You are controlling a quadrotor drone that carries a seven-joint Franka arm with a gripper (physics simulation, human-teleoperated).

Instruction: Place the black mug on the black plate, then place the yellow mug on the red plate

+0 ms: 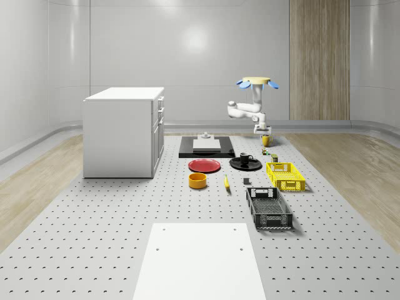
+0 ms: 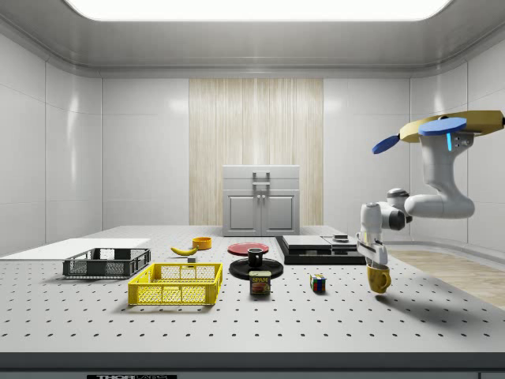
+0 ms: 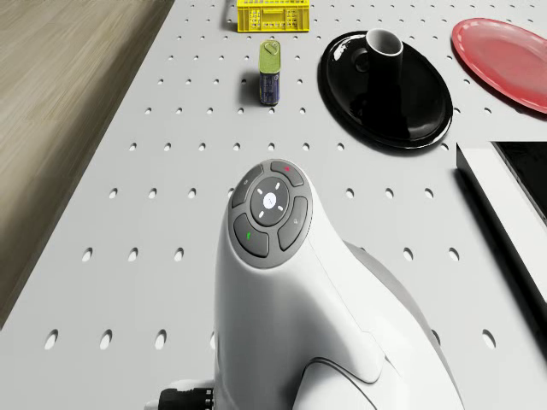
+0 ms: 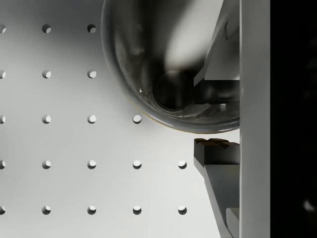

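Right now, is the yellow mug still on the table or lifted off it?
Lifted. In the side view the yellow mug hangs upright from the gripper, clear of the table, with its shadow below. The drone hovers above.

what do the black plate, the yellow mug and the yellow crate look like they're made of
Black plate: likely glazed ceramic, glossy with bright highlights. Yellow mug, held in the gripper under the hovering drone: probably glazed ceramic too, with a smooth shiny inside in the wrist view. Yellow crate: looks like moulded plastic, with matte lattice walls.
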